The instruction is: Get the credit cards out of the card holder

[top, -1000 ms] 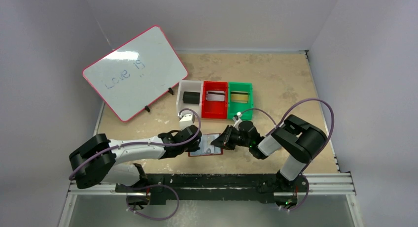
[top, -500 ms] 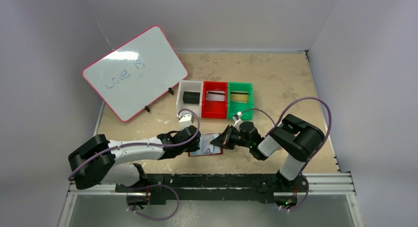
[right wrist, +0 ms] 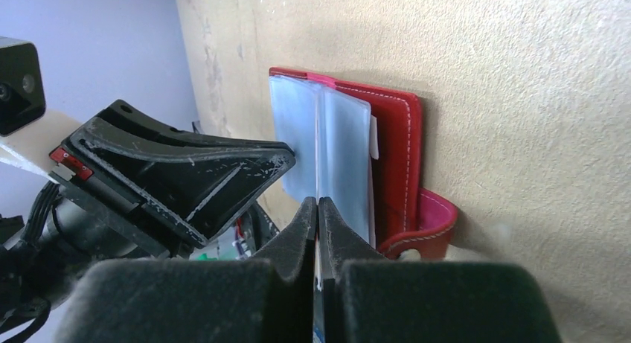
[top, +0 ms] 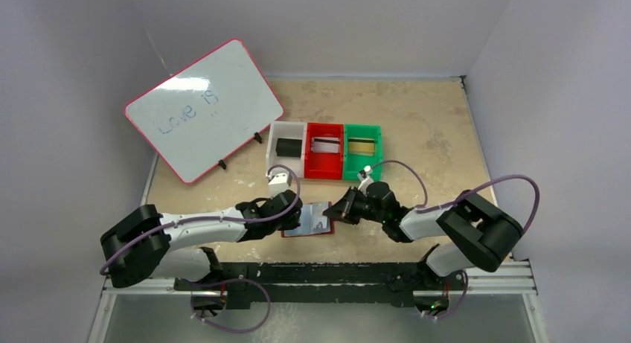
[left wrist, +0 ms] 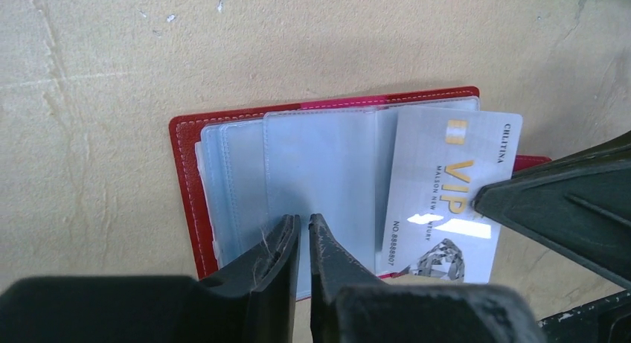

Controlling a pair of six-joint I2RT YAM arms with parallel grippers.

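With cards (top: 324, 144) laid in the far bins (top: 325, 172), a silver-grey plastic VIP card (left wrist: 446, 194), clenched by the right pincer (right wrist: 318, 202), is half drawn from the dark red card holder (left wrist: 186, 179) on the near desk (left wrist: 111, 75).

I had the scuffed tan table (top: 424, 120) in view. The card holder (top: 309, 222) lay open near my edge. Behind it, the white bin (top: 286, 126), red bin (top: 324, 129) and green bin (top: 362, 129) sat touching in a row. At far left stood the propped whiteboard (top: 202, 109).
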